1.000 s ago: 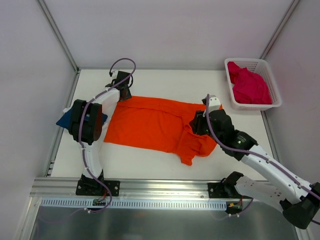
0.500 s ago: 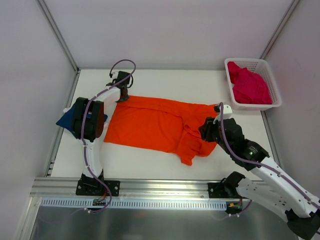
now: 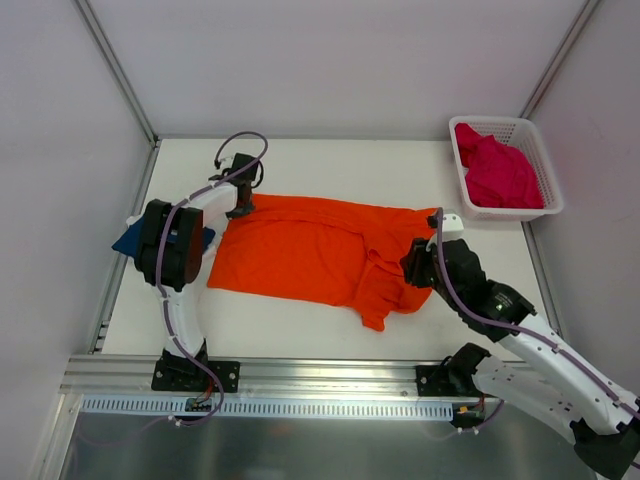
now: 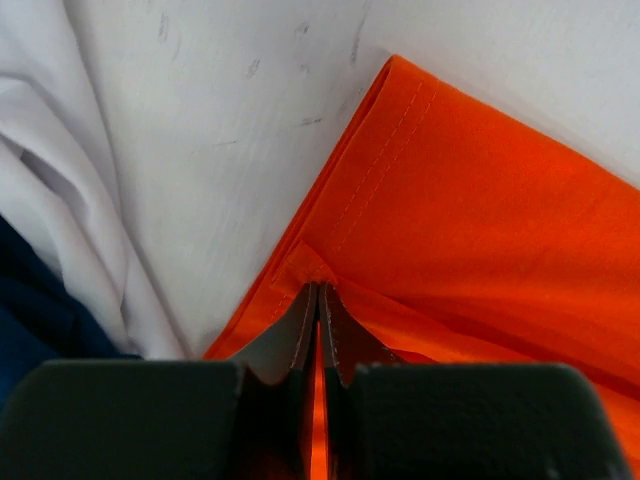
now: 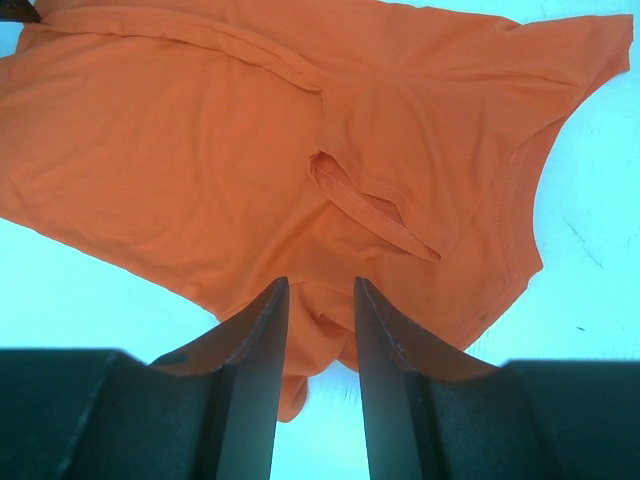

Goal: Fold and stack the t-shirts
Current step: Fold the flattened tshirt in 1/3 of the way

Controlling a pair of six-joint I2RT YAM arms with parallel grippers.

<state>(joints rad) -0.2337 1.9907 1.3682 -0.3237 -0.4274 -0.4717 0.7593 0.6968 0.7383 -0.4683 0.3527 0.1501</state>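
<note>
The orange t-shirt (image 3: 300, 245) lies spread across the middle of the table, its right side rumpled. My left gripper (image 3: 240, 200) is at its far left corner and shut on that corner, with orange cloth (image 4: 480, 220) pinched between the closed fingers (image 4: 300, 325). Over the shirt's right sleeve area hovers my right gripper (image 3: 415, 262), open, with crumpled orange cloth (image 5: 200, 150) showing beyond the fingertips and nothing held. A navy t-shirt (image 3: 125, 240) lies at the left table edge, partly hidden by the left arm. The magenta t-shirt (image 3: 497, 172) is bunched in the basket.
The white mesh basket (image 3: 500, 122) stands at the back right corner. White wrinkled cloth (image 4: 60, 170) lies beside the navy shirt (image 4: 30, 320) in the left wrist view. Frame posts rise at both back corners; a metal rail runs along the near edge.
My left gripper has shut on the orange shirt's far left corner. The right arm has shifted a little to the right, still over the shirt's sleeve area, its jaws unchanged.
</note>
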